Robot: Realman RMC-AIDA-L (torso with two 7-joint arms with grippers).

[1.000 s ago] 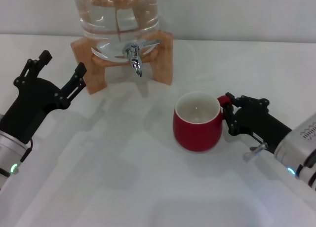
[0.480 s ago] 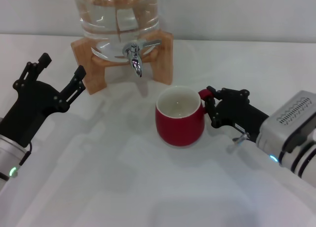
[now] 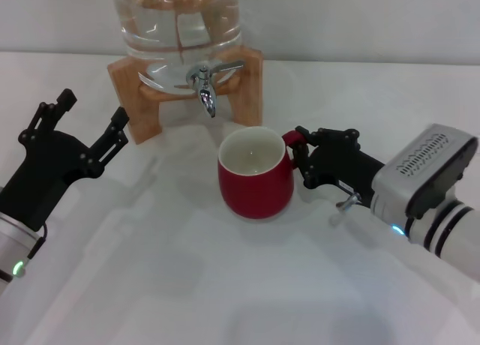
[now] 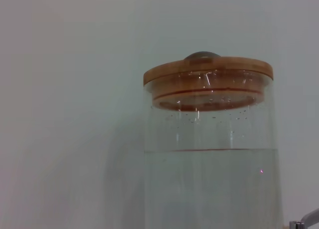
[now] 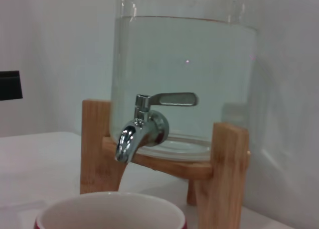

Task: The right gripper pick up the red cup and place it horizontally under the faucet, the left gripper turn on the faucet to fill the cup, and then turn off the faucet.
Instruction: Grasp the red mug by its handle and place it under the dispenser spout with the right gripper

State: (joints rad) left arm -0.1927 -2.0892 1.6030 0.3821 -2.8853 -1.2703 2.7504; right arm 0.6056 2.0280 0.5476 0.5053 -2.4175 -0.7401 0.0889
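Note:
The red cup (image 3: 255, 181) is upright, cream-white inside, just in front of and slightly right of the faucet (image 3: 204, 87). My right gripper (image 3: 301, 157) comes in from the right and is shut on the cup's handle. I cannot tell whether the cup touches the table. The chrome faucet sits on the glass water jar (image 3: 177, 22) with its lever level. In the right wrist view the faucet (image 5: 143, 125) is above the cup's rim (image 5: 109, 212). My left gripper (image 3: 94, 109) is open and empty, left of the wooden stand (image 3: 250, 91).
The jar, with a wooden lid (image 4: 208, 69), is mostly full of water and shows in the left wrist view. The wooden stand's legs (image 5: 228, 174) flank the faucet. The white table (image 3: 187, 277) runs to a pale wall behind.
My right gripper has carried the cup left and toward the faucet, from the table's right side to just in front of the spout. My left gripper has shifted only slightly.

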